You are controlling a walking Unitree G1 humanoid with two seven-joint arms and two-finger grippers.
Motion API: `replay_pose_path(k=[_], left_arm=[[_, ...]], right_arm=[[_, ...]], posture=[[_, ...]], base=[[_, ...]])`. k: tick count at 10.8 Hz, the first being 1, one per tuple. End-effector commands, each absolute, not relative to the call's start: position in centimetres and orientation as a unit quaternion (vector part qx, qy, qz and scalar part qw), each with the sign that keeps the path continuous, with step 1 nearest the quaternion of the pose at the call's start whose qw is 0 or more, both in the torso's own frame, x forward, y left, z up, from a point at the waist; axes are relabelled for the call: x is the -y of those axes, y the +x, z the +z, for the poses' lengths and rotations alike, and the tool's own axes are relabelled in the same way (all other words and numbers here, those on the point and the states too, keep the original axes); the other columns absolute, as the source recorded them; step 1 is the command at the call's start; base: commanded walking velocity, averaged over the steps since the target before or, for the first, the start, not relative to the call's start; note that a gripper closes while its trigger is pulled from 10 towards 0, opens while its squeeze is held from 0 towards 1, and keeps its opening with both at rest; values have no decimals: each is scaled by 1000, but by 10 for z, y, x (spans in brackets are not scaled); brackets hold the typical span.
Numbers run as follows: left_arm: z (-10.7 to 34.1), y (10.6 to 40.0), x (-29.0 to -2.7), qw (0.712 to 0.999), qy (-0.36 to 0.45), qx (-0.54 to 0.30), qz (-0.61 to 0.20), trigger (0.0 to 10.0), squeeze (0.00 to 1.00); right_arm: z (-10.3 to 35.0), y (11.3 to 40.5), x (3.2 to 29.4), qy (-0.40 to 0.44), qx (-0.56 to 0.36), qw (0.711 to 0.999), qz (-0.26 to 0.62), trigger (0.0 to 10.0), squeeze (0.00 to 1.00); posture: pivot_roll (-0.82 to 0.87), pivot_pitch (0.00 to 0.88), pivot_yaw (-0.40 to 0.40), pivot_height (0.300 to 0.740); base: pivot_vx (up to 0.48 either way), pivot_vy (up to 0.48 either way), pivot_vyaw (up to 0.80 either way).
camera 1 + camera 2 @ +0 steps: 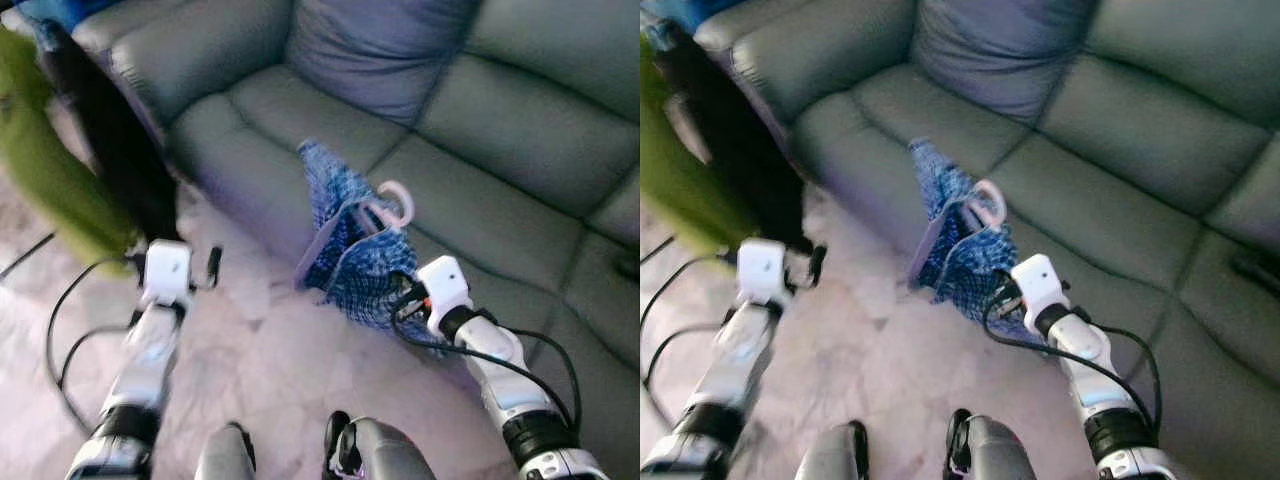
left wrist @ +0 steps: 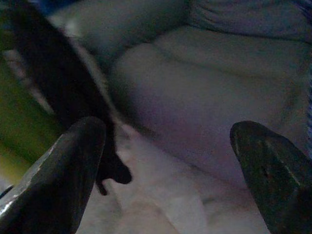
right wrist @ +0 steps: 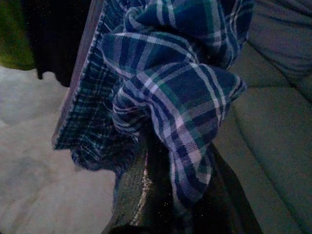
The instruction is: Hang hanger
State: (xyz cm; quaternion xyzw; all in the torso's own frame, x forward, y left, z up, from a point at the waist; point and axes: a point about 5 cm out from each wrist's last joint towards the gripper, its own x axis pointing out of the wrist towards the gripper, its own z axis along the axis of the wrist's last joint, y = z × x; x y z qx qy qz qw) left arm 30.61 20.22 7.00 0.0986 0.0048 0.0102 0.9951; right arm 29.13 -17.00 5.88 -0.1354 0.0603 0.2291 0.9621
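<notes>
Right gripper (image 1: 408,292) jaws clench the blue plaid shirt (image 1: 350,250) (pink hanger (image 1: 392,205) inside) beside the sofa (image 1: 480,150); left gripper (image 1: 195,268) jaws released.

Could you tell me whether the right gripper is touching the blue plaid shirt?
Touching: in the right wrist view, the blue plaid shirt bunches between the right gripper fingers.
</notes>
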Motion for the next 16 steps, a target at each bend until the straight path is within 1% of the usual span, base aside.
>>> replay_pose_path(k=[1, 2, 3, 4, 5, 8, 10, 12, 15, 16], left_arm=[[68, 302, -210, 994, 98, -7, 39, 10000, 0], [68, 301, -206, 994, 105, -5, 36, 10000, 0], [65, 298, -200, 995, 100, -5, 26, 10000, 0], [58, 291, -201, 994, 103, -18, 32, 10000, 0], [52, 286, -204, 993, 103, -31, 45, 10000, 0], [56, 290, -200, 993, 102, -27, 50, 10000, 0], [58, 290, -199, 993, 95, -24, 66, 10000, 0], [56, 286, -204, 991, 111, -24, 68, 10000, 0], [56, 288, -203, 991, 111, -30, 75, 10000, 0], [57, 289, -203, 990, 111, -31, 76, 10000, 0]], right_arm=[[60, 288, 164, -126, -52, 962, 235, 10000, 0], [60, 285, 163, -124, -47, 963, 235, 10000, 0], [62, 285, 167, -105, -36, 973, 204, 10000, 0], [59, 283, 175, -77, -40, 983, 162, 10000, 0], [54, 279, 175, -64, -49, 985, 152, 10000, 0], [56, 280, 155, -58, -43, 980, 185, 10000, 0], [60, 283, 156, -53, -39, 980, 186, 10000, 0], [60, 282, 156, -47, -41, 981, 185, 10000, 0], [58, 281, 153, -35, -45, 982, 180, 10000, 0], [58, 281, 155, -22, -47, 984, 172, 10000, 0]], posture=[[-37, 190, -50, 740], [-31, 186, -53, 740], [-27, 180, -58, 740], [-16, 172, -59, 740], [-16, 171, -58, 740], [-17, 161, -43, 740], [-15, 158, -42, 740], [-14, 160, -44, 740], [-18, 161, -44, 740], [-18, 161, -44, 740]], base=[[0, 0, 781], [0, 0, 781], [0, 0, 775], [0, 0, 775], [0, 0, 775], [0, 0, 775], [0, 0, 772], [0, 0, 772], [0, 420, 712], [0, 480, 0]])
